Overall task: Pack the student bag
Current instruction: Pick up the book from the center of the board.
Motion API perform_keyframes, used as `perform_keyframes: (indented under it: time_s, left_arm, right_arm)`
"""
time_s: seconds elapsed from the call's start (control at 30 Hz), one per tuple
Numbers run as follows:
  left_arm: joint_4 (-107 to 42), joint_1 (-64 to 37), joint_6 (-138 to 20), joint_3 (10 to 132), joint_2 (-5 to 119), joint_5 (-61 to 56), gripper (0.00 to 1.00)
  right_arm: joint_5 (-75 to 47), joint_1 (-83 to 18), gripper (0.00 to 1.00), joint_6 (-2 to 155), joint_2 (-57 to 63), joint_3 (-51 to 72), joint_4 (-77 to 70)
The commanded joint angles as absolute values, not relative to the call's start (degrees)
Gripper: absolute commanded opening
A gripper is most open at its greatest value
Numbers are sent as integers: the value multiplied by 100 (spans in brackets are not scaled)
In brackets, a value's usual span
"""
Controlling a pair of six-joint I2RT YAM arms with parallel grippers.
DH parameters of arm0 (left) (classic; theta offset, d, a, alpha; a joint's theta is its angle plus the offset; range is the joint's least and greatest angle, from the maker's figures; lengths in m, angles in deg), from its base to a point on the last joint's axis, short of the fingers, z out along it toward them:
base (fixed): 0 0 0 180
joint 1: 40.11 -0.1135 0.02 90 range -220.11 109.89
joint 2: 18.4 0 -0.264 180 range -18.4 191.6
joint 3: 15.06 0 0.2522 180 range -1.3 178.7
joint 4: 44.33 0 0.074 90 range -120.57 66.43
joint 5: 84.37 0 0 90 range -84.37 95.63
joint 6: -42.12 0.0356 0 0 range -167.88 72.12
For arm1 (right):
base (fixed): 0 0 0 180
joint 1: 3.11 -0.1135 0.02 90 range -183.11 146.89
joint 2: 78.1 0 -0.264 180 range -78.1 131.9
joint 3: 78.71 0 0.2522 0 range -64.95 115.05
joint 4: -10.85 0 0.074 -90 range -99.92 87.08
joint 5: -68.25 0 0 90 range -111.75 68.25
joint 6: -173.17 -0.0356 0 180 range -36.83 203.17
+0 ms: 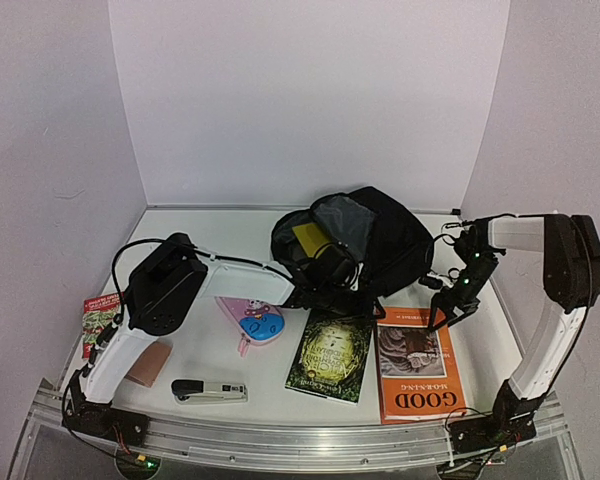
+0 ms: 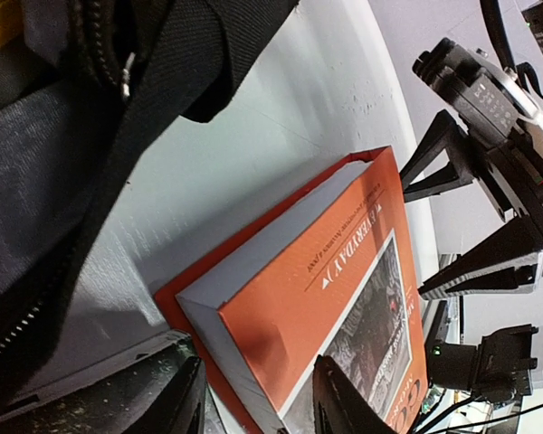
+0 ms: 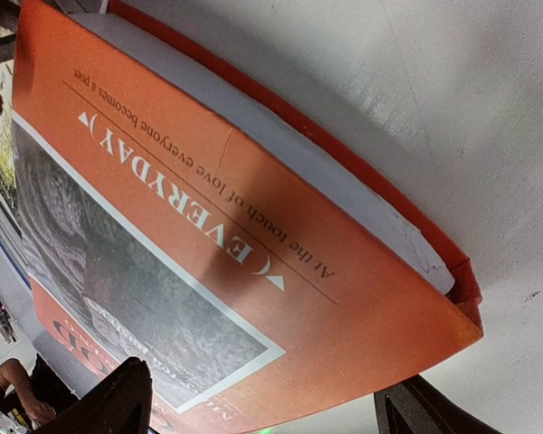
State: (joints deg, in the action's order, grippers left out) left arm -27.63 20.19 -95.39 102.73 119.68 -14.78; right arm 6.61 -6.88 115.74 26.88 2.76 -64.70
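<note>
The student bag (image 1: 380,240) slumps with its mouth agape, beyond the right pincer (image 3: 262,393) and to its left. The left pincer (image 2: 258,384) sits at the bag's rim, partly open, with nothing seen between its fingers. The right pincer hangs wide open, one finger above and one under the end of the orange book (image 1: 415,375) lying flat on the worktop (image 1: 210,240). A clean lift likely means keeping one finger under that end while closing, then gripping deep enough that the book cannot swing.
</note>
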Motion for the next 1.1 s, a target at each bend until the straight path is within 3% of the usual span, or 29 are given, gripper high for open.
perform_keyframes:
  time_s: [0.0, 0.2, 0.47, 0.8, 1.07]
  left_arm:
    - [-3029, 2070, -9691, 10611, 12095, -1760, 38]
    - [-3444, 2079, -9494, 10634, 12007, -1869, 29]
    - [-3396, 2074, -9239, 10959, 12062, -1993, 1]
    - [-3723, 2081, -8531, 10353, 11484, -2222, 0]
    - [-3601, 2088, -7518, 9836, 10816, -2343, 0]
  right_arm:
    - [858, -685, 83, 11499, 2735, 281, -6437]
    - [968, -686, 83, 11436, 2597, 275, -6446]
    - [1068, -682, 84, 11358, 2301, 325, -6479]
    - [869, -515, 98, 11957, 1558, 1072, -7259]
    - [719, -515, 98, 12770, 1216, 1784, -8038]
